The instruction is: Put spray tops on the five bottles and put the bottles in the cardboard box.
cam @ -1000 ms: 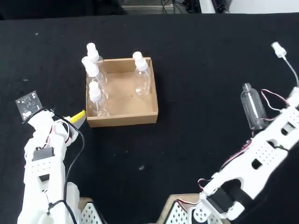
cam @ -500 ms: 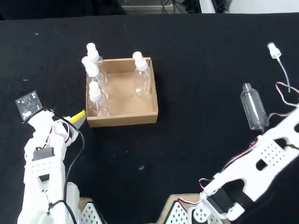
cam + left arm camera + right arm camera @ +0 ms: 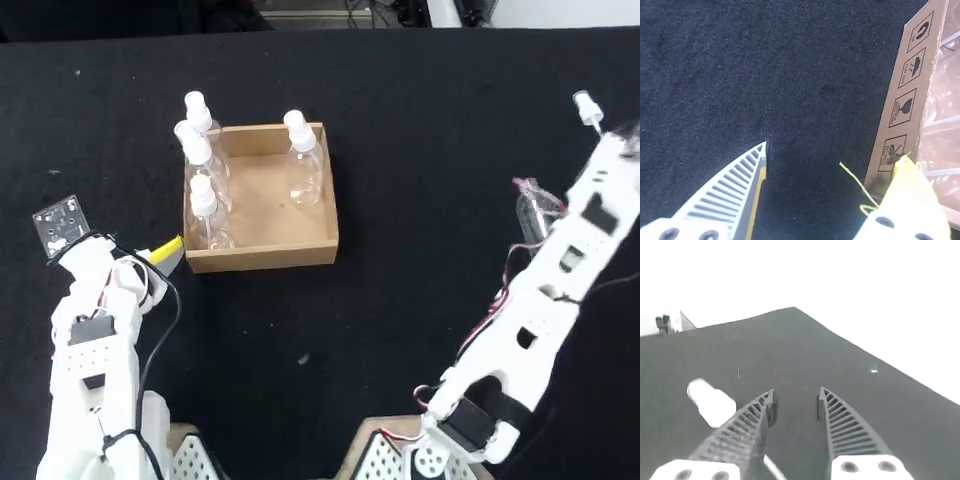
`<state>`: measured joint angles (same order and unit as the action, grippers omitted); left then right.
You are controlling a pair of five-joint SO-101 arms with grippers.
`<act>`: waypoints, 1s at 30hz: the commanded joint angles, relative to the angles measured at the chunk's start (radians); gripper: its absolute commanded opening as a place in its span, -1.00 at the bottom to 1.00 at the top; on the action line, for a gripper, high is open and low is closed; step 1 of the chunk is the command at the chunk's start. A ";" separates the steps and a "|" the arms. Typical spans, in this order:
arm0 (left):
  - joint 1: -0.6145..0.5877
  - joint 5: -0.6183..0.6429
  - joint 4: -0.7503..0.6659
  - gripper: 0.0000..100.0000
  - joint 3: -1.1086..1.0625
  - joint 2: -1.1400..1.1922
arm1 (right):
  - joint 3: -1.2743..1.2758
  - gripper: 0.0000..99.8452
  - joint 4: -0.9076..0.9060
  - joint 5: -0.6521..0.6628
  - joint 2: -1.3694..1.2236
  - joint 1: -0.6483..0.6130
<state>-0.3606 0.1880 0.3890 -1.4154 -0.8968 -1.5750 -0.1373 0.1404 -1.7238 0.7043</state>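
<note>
Swinging up from the near right corner over the last second, the right arm [image 3: 560,270] is now stretching far across the worktop [image 3: 420,150], and the left arm [image 3: 90,350] is staying where it was.

The right arm is lying over the uncapped bottle [image 3: 528,212], which is resting on its side on the black cloth and showing only partly past the arm's links and wires. Just beyond the arm's far end, the loose spray top [image 3: 585,106] is lying near the worktop's right edge. In the right wrist view, the right claw [image 3: 796,395] is hanging with its fingers a little apart and nothing between them. The spray top's white head [image 3: 711,403] is sitting just beside one finger, outside the gap.

The cardboard box [image 3: 262,252] is sitting left of centre. Four capped bottles are standing with it: three [image 3: 203,200] in a row along its left wall and one [image 3: 302,160] at its far right corner. Whether the farthest of the row is standing inside the wall or just behind it, I cannot tell.

The left claw [image 3: 832,152] is hovering with its fingers wide apart at the box's near left corner. Its yellow fingertip [image 3: 905,172] is hanging right at the printed outer wall [image 3: 905,85], while the other finger is hanging over bare cloth.
</note>
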 commanded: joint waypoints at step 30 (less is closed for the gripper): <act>0.008 0.000 -0.011 -0.42 0.007 -0.028 | -0.094 -0.78 -1.166 -0.114 0.361 -0.071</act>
<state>-0.3606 0.1880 0.3890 -1.4154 -0.8968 -1.6303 -1.2114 0.0345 -1.4952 0.6674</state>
